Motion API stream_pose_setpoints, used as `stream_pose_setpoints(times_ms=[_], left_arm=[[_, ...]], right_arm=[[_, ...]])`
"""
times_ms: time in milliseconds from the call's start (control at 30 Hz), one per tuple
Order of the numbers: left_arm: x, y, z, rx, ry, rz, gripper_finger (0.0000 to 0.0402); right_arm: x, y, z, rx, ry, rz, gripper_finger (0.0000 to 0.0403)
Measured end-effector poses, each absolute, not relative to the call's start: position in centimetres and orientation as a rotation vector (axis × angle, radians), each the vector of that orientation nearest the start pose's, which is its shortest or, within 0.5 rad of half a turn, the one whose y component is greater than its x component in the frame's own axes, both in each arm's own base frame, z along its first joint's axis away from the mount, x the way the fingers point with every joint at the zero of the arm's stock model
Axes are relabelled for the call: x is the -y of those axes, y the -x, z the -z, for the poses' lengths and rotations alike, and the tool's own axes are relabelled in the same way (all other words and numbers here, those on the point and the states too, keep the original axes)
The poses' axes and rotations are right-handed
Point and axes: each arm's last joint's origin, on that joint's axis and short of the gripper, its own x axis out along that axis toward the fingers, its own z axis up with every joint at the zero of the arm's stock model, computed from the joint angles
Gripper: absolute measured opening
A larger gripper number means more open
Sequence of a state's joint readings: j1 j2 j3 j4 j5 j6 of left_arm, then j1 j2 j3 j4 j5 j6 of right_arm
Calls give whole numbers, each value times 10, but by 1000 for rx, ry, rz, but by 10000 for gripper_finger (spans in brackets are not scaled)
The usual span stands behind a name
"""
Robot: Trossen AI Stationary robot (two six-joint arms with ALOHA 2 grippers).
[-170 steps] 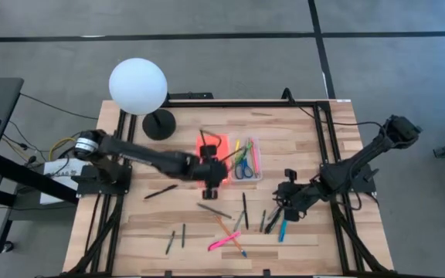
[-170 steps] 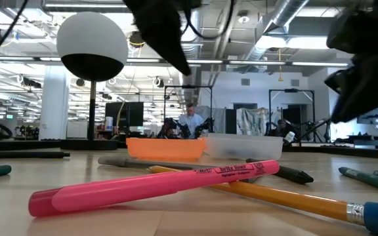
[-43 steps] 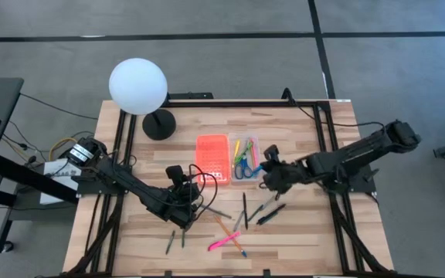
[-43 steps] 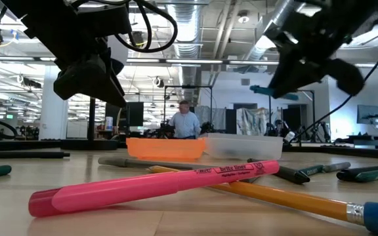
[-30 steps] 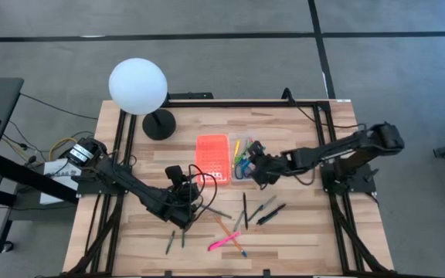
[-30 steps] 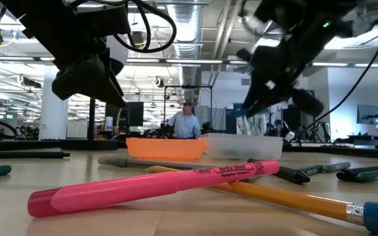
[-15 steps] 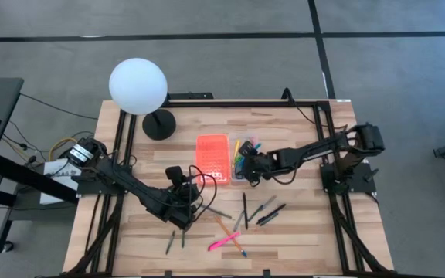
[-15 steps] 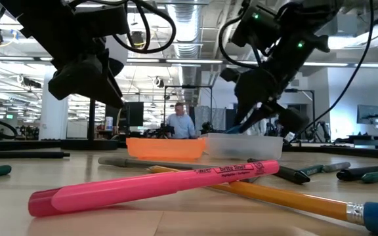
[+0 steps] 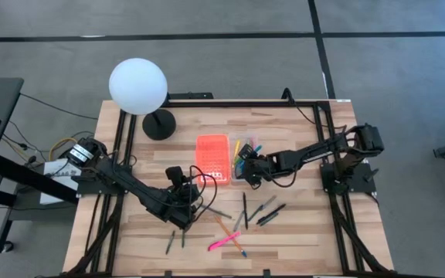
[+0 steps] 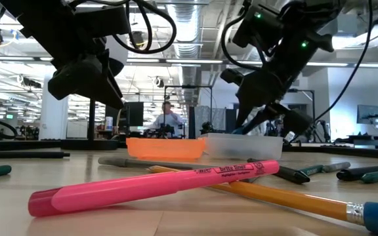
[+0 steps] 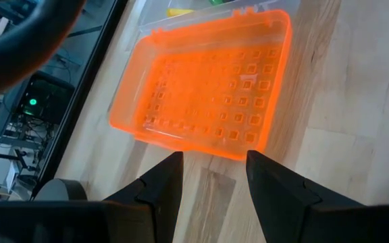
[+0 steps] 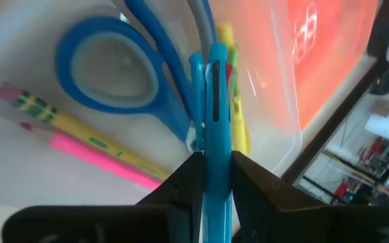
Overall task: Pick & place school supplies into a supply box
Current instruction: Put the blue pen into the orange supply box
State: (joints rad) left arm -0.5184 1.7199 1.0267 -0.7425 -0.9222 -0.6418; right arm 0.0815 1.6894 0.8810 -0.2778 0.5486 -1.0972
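Note:
The supply box lies open mid-table: its orange lid (image 9: 212, 157) (image 11: 208, 94) flat on the wood, its clear tray (image 9: 247, 147) beside it. In the tray lie blue-handled scissors (image 12: 113, 67), a yellow pencil (image 12: 80, 128) and a pink marker (image 12: 107, 158). My right gripper (image 9: 242, 166) (image 12: 216, 177) hangs over the tray, shut on a blue pen (image 12: 213, 101). My left gripper (image 9: 190, 193) (image 11: 215, 155) waits open near the lid's near end, with nothing between its fingers. More school supplies lie loose on the near half of the table, among them a pink highlighter (image 9: 224, 242) (image 10: 156, 187). My right gripper pinches the blue pen's barrel (image 12: 215, 158) between its two fingers. The fingers slant down from the table's right, and the pen runs along them and sticks out ahead. Its free end (image 12: 204, 57) points down into the tray over the scissors; whether it touches them I cannot tell.
A white globe lamp (image 9: 137, 86) stands on its black base (image 9: 159, 123) at the far left. Dark pens (image 9: 269, 210) and a yellow pencil (image 10: 287, 196) lie scattered near the front. Black frame rails (image 9: 334, 224) run along both table sides.
My right gripper has gone well toward the table's back and a little left, over the clear tray, rolling its wrist as it went. The blue pen has come with it, and its free end now dips toward the tray.

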Motion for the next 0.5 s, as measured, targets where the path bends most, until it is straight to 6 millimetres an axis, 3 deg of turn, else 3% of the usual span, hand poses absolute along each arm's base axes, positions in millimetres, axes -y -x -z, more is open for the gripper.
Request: stream_pose_setpoints(times_ms=[267, 500], left_arm=[[127, -270, -170, -890, -373, -636, 157], [127, -270, -170, -889, -371, -637, 157]], right_arm=[[-13, -307, -148, -1188, 1339, -229, 64], [-12, -307, -148, -1195, 1338, -221, 89]])
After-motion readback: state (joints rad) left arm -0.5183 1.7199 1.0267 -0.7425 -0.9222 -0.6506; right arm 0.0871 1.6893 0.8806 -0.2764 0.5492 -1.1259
